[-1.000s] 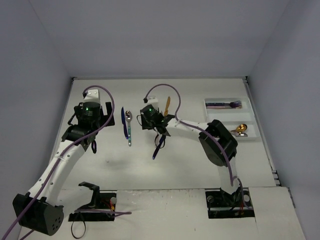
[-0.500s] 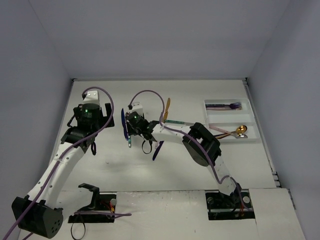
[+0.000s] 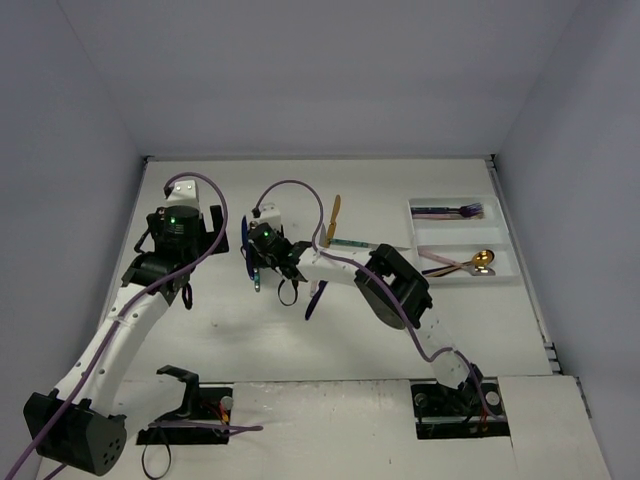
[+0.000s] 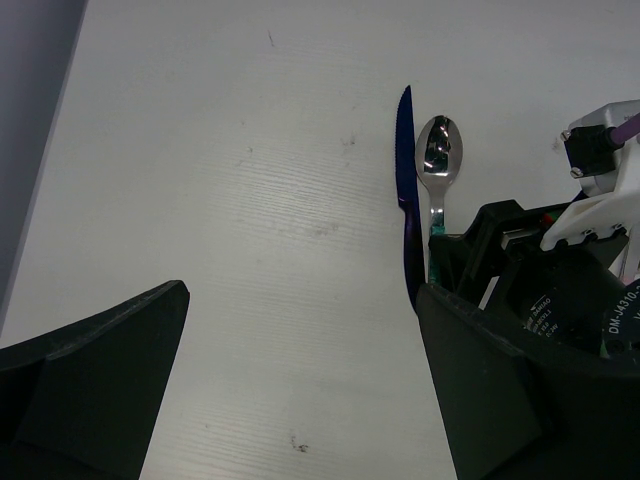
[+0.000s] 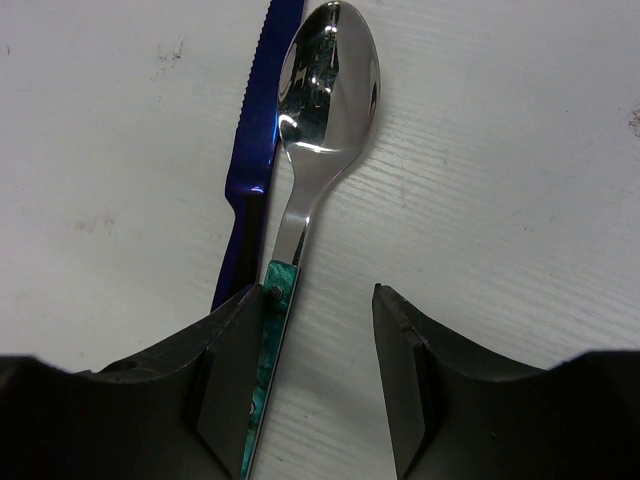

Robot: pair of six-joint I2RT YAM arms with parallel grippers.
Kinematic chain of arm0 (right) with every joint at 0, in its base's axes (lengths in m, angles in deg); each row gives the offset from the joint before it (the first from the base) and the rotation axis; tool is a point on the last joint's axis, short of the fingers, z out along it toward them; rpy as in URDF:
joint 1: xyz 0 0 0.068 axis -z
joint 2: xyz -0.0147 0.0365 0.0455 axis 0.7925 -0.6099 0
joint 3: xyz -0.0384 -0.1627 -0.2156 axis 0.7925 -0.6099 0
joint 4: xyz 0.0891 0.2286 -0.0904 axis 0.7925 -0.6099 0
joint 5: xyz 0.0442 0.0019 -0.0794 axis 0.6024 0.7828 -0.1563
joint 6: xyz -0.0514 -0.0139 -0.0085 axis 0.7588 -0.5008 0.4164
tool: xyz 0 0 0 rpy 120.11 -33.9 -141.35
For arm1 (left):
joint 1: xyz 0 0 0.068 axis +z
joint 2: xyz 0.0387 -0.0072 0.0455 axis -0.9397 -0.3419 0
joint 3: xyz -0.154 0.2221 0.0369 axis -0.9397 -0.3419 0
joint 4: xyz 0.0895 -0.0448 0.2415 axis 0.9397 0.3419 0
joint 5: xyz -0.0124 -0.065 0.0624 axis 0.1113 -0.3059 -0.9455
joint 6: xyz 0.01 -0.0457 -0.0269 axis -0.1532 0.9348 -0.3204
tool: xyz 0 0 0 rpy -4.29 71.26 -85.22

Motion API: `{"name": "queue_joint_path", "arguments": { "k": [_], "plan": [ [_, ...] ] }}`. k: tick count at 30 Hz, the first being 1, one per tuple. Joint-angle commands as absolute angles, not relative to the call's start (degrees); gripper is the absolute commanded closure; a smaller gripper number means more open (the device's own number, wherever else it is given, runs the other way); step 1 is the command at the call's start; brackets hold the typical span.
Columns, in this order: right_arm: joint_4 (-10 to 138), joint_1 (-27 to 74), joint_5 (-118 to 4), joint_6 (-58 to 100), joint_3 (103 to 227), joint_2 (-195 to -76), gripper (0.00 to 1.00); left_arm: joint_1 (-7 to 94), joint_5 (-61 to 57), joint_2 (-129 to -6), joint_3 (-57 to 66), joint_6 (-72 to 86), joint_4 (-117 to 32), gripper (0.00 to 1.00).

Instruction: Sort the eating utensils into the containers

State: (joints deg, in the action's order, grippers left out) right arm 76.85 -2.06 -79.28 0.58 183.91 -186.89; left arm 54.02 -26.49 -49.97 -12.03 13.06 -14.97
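A silver spoon with a teal handle (image 5: 325, 90) lies on the white table beside a dark blue knife (image 5: 262, 130). Both also show in the left wrist view, the spoon (image 4: 438, 160) and the knife (image 4: 405, 200). My right gripper (image 5: 320, 300) is open and low over the spoon's handle, one finger on each side; the left finger (image 5: 235, 370) touches the handle. In the top view it (image 3: 268, 262) covers most of the spoon. My left gripper (image 4: 300, 330) is open and empty, left of the knife. The white tray (image 3: 505, 228) sits far right.
A gold utensil (image 3: 335, 213), a teal utensil (image 3: 350, 242) and a purple utensil (image 3: 315, 298) lie right of my right gripper. The tray holds a purple fork (image 3: 455, 211) and a gold spoon (image 3: 480, 260). The right arm stretches across the table's middle.
My right gripper has moved left, from above the purple utensil to over the spoon beside the blue knife. The left arm has barely moved.
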Motion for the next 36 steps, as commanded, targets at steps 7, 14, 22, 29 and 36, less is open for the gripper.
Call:
{"name": "queue_joint_path", "arguments": {
  "k": [7,14,22,29,36],
  "plan": [
    [77.8,1.1,-81.3,2.3,178.9,-182.3,0.60,54.5,-27.4,-48.9,-11.6,12.4,-17.4,0.03],
    [77.5,6.2,-70.8,11.1,168.1,-173.9,0.60,54.5,-26.9,-49.2,-11.6,12.5,-17.4,0.03],
    [76.4,7.4,-71.0,9.8,165.2,-167.2,0.59,54.5,-26.5,-49.4,-11.4,12.7,-17.5,0.03],
    [76.7,4.0,-74.7,6.8,172.8,-170.1,0.44,54.5,-27.4,-49.0,-11.5,12.7,-17.4,0.03],
    [76.8,0.7,-75.3,5.7,182.4,-177.7,0.37,54.5,-29.3,-47.5,-11.8,12.8,-17.4,0.03]
  ]
}}
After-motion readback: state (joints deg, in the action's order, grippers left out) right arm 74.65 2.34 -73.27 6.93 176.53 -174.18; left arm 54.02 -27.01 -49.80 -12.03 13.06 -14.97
